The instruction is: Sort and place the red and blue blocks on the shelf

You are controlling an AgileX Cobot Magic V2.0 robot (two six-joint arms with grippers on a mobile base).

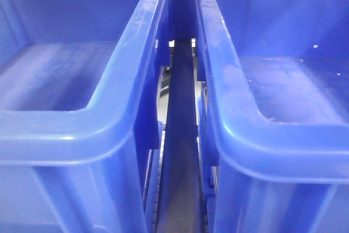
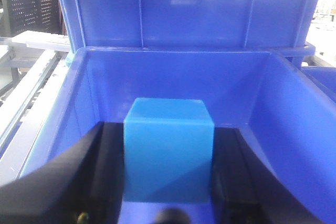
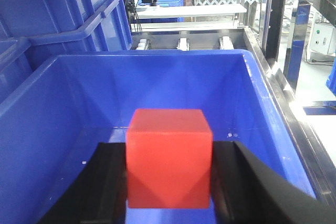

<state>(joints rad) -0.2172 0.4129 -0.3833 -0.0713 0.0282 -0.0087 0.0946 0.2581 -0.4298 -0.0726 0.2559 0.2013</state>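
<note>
the left gripper pinches the blue block over 1 bin; the right gripper pinches the red block over another bin, keeping colours apart for release

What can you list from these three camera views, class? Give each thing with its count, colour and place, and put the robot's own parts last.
Bins: two in the front view, deep blue, left bin and right bin side by side with a narrow gap between.
Upper bin: one, deep blue, behind and above the bin in the left wrist view.
Blue block: one, bright blue, over a bin, between the left pincer's fingers.
Red block: one, red, over a bin, between the right pincer's fingers.
White table: one, in the background of the right wrist view.
Left pincer: black, closed on the blue block.
Right pincer: black, closed on the red block.
</note>
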